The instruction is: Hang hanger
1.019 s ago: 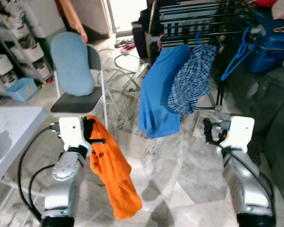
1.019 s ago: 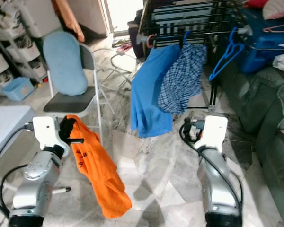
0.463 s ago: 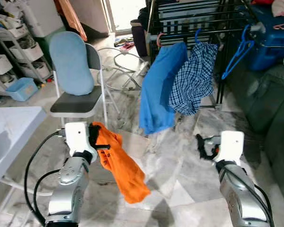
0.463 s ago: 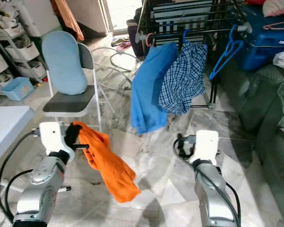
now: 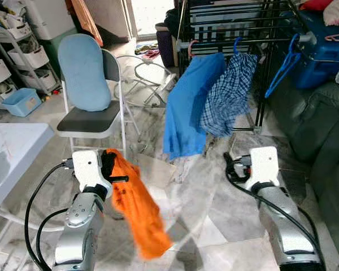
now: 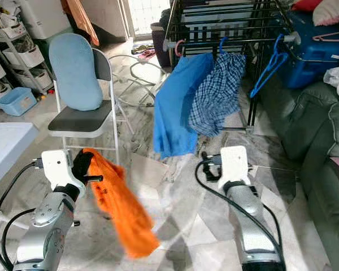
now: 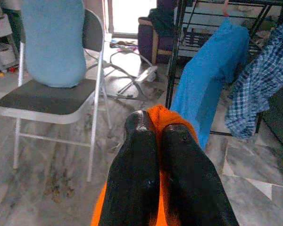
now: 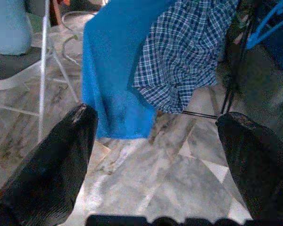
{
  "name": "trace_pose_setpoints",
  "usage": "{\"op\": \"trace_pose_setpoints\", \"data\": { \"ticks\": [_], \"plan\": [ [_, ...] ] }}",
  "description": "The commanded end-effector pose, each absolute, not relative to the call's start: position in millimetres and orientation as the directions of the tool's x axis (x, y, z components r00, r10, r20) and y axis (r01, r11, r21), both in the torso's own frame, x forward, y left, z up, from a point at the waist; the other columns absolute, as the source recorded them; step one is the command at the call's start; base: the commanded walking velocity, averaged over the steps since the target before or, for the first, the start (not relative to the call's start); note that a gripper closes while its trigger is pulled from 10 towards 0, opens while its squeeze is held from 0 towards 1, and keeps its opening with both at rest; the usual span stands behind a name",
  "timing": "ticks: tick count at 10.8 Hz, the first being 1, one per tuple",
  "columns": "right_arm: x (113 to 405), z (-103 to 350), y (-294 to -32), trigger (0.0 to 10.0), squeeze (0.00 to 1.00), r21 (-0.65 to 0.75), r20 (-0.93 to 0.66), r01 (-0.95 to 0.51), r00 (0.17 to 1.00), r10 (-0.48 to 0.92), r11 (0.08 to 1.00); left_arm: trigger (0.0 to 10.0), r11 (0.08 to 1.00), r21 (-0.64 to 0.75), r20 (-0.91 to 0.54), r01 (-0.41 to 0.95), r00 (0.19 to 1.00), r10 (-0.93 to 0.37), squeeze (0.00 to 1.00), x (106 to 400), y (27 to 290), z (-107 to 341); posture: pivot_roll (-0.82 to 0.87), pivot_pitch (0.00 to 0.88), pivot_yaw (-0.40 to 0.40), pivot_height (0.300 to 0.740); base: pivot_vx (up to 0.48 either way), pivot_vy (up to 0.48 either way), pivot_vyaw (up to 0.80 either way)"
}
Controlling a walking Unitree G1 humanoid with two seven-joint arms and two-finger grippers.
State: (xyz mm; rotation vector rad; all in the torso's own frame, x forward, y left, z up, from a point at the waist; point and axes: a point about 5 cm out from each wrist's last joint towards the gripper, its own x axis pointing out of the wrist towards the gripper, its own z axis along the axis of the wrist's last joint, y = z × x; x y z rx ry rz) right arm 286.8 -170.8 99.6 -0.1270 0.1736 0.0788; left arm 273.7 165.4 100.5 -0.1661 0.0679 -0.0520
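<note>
While left pincer (image 7: 155,136) grips one orange garment (image 5: 137,212)

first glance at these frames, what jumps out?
The orange garment hanging from the shut left gripper low on the robot's left, bright against the marble floor. Next, the blue shirt and plaid shirt draped off the black drying rack ahead, with an empty blue hanger at its right end. The right gripper is open, holding nothing.
</note>
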Motion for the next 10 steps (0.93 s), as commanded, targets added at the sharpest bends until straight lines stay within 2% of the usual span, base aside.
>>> {"op": "trace_pose_setpoints", "data": {
  "ticks": [1, 3, 7, 8, 10],
  "plan": [
    [284.7, 98.5, -162.2, 10.0, 0.0, -0.129, -0.173, -0.12, 0.98, 0.097, 0.984, 10.0, 0.984, -0.164, -0.025, 0.064, 0.997, -0.069, 0.0, 275.8, 165.7, 108.2, -0.21, 0.0, 0.105, 0.74, 0.0, 0.0, 0.0],
    [280.3, 97.4, -157.7, 10.0, 0.0, -0.132, -0.185, -0.163, 0.973, 0.137, 0.978, 10.0, 0.979, -0.182, -0.016, 0.093, 0.995, -0.098, 0.0, 277.5, 159.7, 109.5, -0.21, 0.0, 0.113, 0.74, 0.0, 0.135, 0.0],
    [285.0, 98.8, -161.2, 10.0, 0.0, -0.109, -0.184, -0.135, 0.976, 0.114, 0.985, 10.0, 0.97, -0.188, -0.039, 0.152, 0.986, -0.162, 0.0, 278.0, 147.7, 104.7, -0.22, 0.0, 0.116, 0.74, 0.0, 0.471, 0.0],
    [285.6, 99.0, -159.9, 10.0, 0.0, -0.116, -0.186, -0.137, 0.976, 0.114, 0.984, 10.0, 0.97, -0.186, -0.037, 0.159, 0.985, -0.169, 0.0, 277.8, 146.8, 104.8, -0.22, 0.0, 0.116, 0.74, 0.0, 0.42, -0.71],
    [283.8, 97.5, -157.5, 10.0, 0.0, -0.108, -0.188, -0.141, 0.975, 0.119, 0.984, 10.0, 0.966, -0.181, -0.047, 0.184, 0.98, -0.195, 0.0, 276.6, 142.3, 102.6, -0.22, 0.0, 0.123, 0.74, 0.302, 0.364, -0.8]
  ]
}}
